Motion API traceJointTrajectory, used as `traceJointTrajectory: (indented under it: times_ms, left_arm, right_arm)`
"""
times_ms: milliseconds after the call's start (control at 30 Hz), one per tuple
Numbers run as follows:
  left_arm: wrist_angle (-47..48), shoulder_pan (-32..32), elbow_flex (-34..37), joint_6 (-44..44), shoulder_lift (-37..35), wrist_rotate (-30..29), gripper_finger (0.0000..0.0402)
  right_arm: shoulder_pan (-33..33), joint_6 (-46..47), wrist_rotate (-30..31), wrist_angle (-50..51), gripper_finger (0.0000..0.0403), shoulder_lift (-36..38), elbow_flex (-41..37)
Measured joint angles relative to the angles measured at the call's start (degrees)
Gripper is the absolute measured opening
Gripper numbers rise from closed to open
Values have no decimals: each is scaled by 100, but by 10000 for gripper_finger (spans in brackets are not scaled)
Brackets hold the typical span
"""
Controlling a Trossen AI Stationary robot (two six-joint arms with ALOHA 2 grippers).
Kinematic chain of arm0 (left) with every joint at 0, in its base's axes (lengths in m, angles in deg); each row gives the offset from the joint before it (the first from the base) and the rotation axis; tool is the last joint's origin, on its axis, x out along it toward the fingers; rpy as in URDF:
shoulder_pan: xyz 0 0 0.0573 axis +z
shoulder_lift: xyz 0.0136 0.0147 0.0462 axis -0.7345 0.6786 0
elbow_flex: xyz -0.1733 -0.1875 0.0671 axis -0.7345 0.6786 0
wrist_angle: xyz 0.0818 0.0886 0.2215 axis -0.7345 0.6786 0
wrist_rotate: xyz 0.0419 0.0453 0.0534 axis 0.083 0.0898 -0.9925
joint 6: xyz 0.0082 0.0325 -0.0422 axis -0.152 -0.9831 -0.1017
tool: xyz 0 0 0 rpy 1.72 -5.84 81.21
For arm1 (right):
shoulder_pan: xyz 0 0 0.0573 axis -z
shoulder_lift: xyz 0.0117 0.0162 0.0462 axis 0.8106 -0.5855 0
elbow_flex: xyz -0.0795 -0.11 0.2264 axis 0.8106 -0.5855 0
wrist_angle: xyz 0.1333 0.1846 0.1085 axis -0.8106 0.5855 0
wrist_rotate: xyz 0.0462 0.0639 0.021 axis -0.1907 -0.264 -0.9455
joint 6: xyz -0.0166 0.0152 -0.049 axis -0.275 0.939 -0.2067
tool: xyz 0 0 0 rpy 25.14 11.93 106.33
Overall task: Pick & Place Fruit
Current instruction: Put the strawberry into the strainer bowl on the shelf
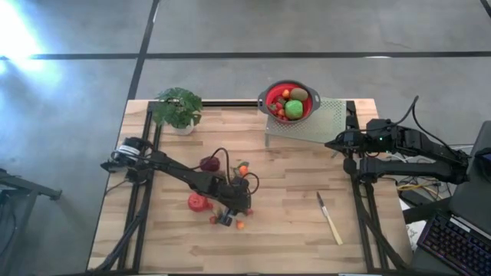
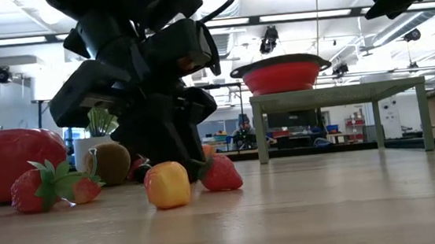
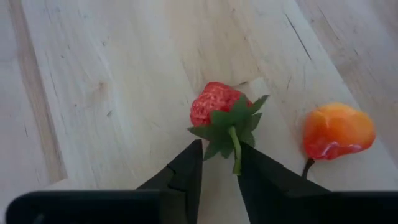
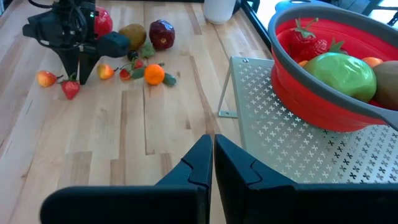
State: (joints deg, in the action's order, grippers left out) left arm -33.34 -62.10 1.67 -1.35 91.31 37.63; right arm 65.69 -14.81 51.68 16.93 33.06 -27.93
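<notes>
Your potted plant (image 1: 177, 108) stands at the far left corner of the wooden surface (image 1: 291, 222), and your left arm reaches from the left edge toward the middle, where most of the loose fruit lies. There you have a large red fruit (image 1: 199, 202) beside the arm, a dark red one (image 1: 209, 163) and a brown kiwi (image 4: 132, 35) farther back, and an orange fruit (image 4: 154, 74) with a few small red pieces around it. Your left gripper (image 1: 227, 218) is down at the surface with its fingers (image 3: 186, 174) narrowed on either side of the green stem and leaves of a small strawberry (image 3: 216, 106); the strawberry still rests on the wood, and you cannot tell whether the fingers already pinch the stem. Just beside it lies an orange-yellow fruit (image 3: 336, 131), apart from the fingers. Farther right, a pale-handled knife (image 1: 331, 219) lies alone on the near part of the surface. At the back, a red bowl (image 1: 288, 89) with a grey rim sits on a perforated metal stand (image 1: 322, 121) and already holds a green apple (image 4: 339, 73), a strawberry, a kiwi and an orange piece. Your right gripper (image 4: 208, 158) hangs at the right side near the stand, its fingers pressed together and holding nothing.
</notes>
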Motion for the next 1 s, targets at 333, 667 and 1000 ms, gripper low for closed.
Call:
traceJointTrajectory:
  times_ms: [333, 667, 1000]
  left_arm:
    - [-14, 0, -12, 12, -4, -7, 30]
    - [-40, 0, -12, 17, -7, -7, 10]
    - [-250, 10, -12, 16, -14, -20, 6]
  right_arm:
    - [0, 2, 1, 0, 13, 0, 0]
    - [0, 2, -2, 0, 13, 0, 0]
    - [0, 2, 0, 0, 13, 0, -1]
